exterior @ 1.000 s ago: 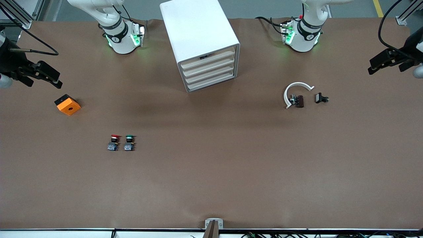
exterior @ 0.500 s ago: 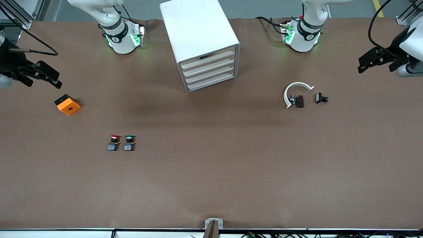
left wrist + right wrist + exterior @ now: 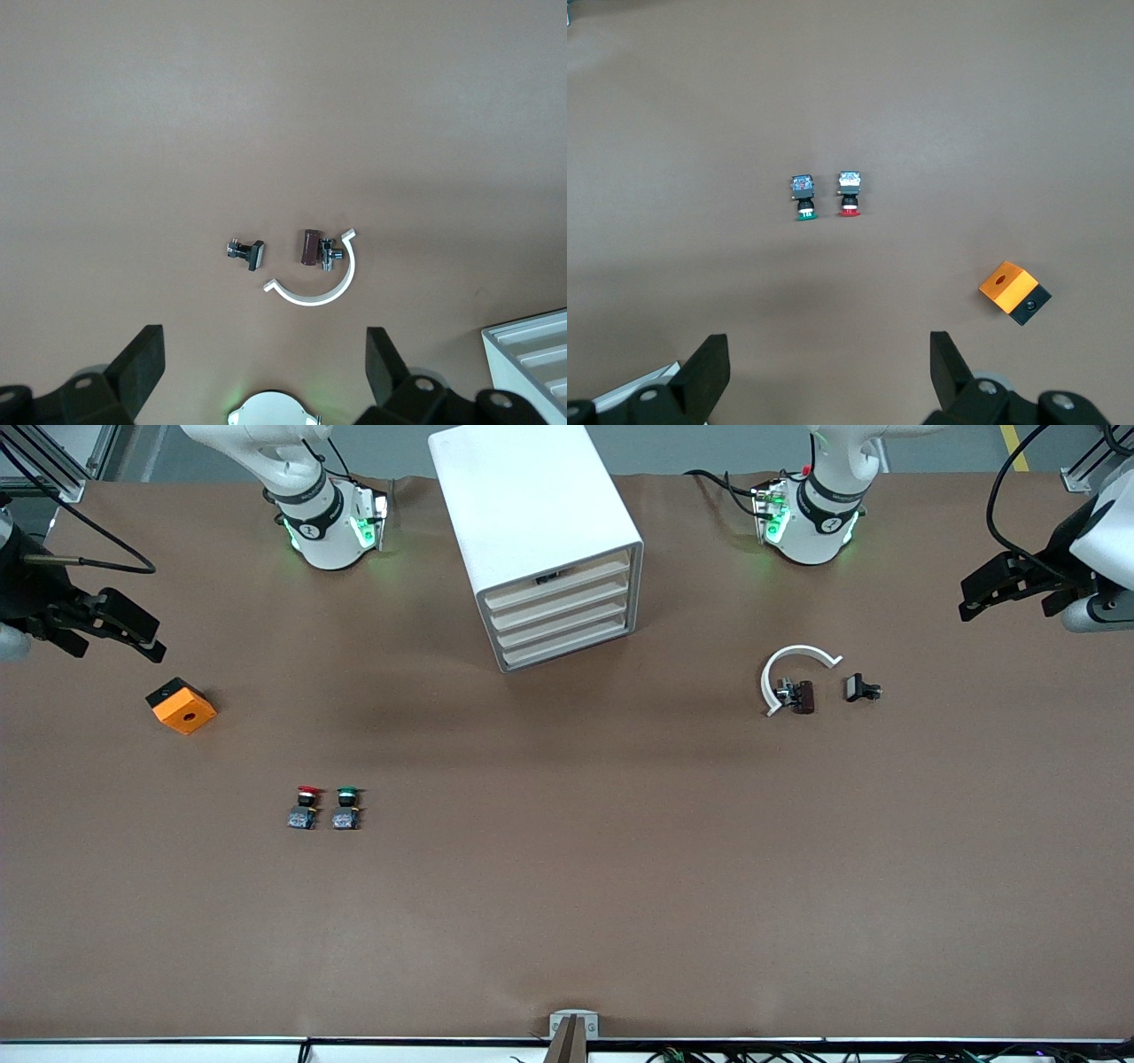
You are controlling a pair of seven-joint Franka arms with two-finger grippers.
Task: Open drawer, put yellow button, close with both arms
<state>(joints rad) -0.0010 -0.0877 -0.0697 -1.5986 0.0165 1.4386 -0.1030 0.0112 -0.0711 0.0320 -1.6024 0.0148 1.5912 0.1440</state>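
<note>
The white cabinet (image 3: 532, 514) stands between the arms' bases, and its top drawer (image 3: 567, 584) looks shut, with a small dark spot at its upper edge. The yellow button is in view. My left gripper (image 3: 974, 598) hangs open and empty over the left arm's end of the table. In the left wrist view that gripper (image 3: 266, 363) has nothing between its fingers. My right gripper (image 3: 146, 633) hangs open over the right arm's end, above the yellow button (image 3: 182, 706). Its own view shows the gripper (image 3: 830, 363) empty too.
A red-capped button (image 3: 304, 807) and a green-capped button (image 3: 346, 807) stand side by side, nearer the front camera than the yellow button. A white C-shaped clip (image 3: 791, 673), a brown part (image 3: 803, 696) and a small black part (image 3: 859, 688) lie toward the left arm's end.
The left gripper has moved a little inward from the table's end, then stopped. The right arm and the objects have not moved.
</note>
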